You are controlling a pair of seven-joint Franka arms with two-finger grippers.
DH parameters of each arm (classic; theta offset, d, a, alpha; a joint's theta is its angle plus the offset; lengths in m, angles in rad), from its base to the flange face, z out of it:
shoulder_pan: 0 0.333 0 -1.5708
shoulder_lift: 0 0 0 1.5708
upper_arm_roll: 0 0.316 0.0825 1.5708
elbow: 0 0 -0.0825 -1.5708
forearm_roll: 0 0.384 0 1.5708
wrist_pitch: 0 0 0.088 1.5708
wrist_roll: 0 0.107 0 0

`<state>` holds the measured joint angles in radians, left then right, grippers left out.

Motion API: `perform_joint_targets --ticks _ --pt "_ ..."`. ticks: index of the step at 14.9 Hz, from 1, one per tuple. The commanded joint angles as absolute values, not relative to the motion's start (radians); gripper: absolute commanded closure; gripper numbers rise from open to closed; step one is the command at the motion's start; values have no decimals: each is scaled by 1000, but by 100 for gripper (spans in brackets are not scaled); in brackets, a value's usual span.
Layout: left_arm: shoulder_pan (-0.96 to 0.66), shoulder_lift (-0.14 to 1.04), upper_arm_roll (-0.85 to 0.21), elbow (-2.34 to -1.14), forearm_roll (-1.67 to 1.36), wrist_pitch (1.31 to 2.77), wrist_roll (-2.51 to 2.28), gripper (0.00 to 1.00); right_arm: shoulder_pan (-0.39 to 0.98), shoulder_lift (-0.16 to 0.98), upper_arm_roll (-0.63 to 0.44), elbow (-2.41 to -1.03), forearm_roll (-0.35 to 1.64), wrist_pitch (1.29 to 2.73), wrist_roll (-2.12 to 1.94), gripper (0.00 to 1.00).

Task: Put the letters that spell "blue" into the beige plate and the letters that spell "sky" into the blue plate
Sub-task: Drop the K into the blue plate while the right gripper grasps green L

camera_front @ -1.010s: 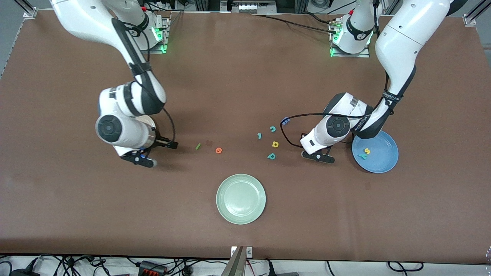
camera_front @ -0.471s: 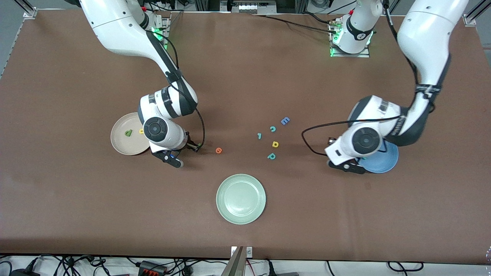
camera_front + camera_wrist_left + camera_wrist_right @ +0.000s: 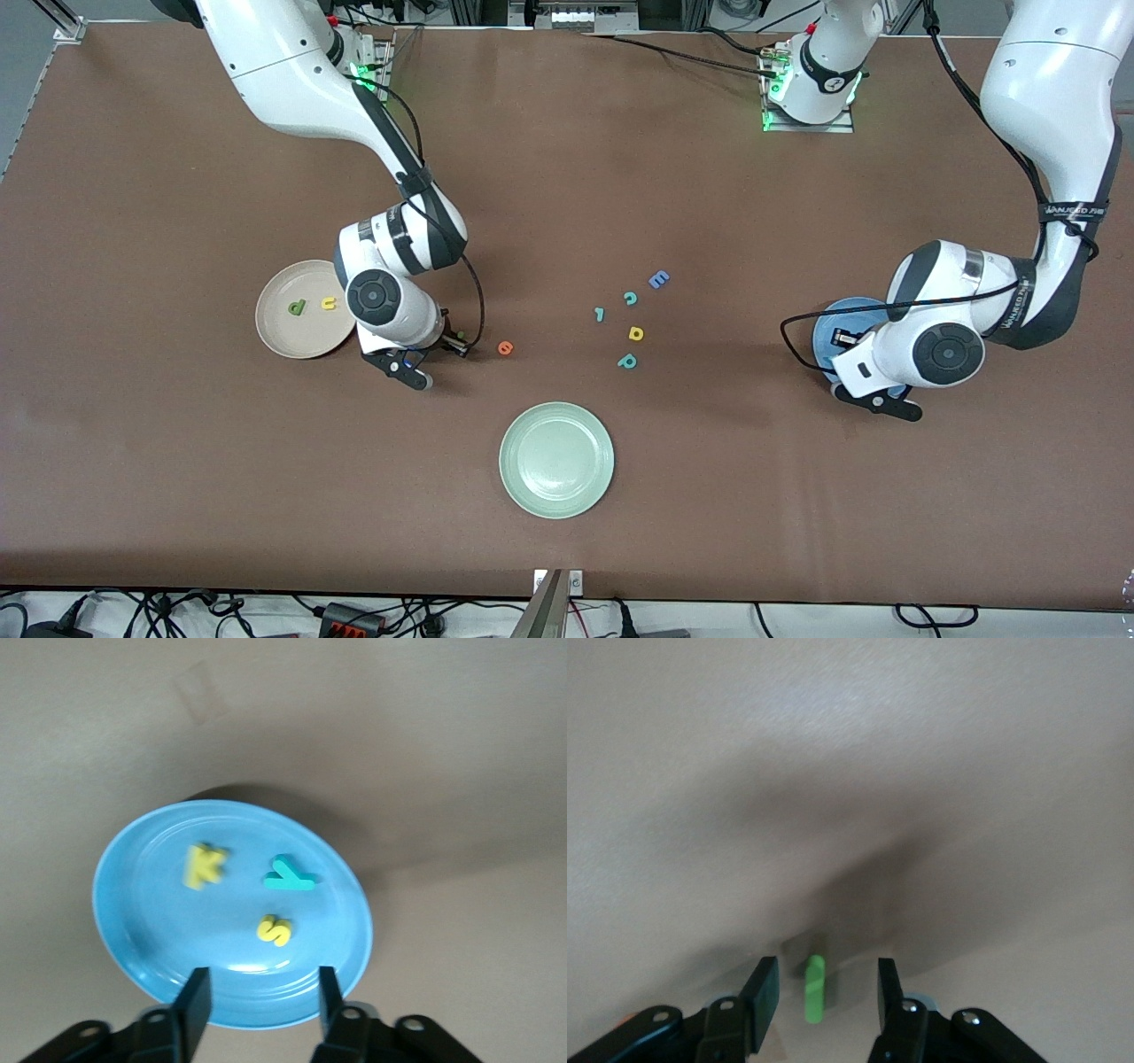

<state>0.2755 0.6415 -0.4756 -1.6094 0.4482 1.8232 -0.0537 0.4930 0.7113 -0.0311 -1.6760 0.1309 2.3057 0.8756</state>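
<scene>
From the front, my left arm's wrist covers most of the blue plate (image 3: 828,321), so only a sliver of its rim shows and the letters in it cannot be seen there. My left tool (image 3: 257,997) is cut off by the picture's edge in its own wrist view, only the two fingers showing. My right arm's wrist hides a bit of the beige plate's (image 3: 283,332) rim, and the green stick (image 3: 815,989) is almost wholly tucked under it in the front view. In the right wrist view my right tool (image 3: 821,992) is likewise cropped, and an orange speck at the corner is too small to name.
</scene>
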Motion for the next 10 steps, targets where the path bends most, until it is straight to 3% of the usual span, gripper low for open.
perform_joint_targets --ticks 1,4,8,10 --pt "265 640 -488 -1598 463 1813 -54 0 506 727 -35 -1646 135 2304 897 47" --pt "265 627 -502 -1592 462 1810 -49 0 506 727 -35 -1646 135 2304 897 53" --pt "262 611 -537 -1513 446 1789 -54 0 509 735 -35 -1646 137 2306 897 72" --pt "264 606 -552 -1471 436 1743 -54 0 522 741 -35 -1646 133 2306 897 74"
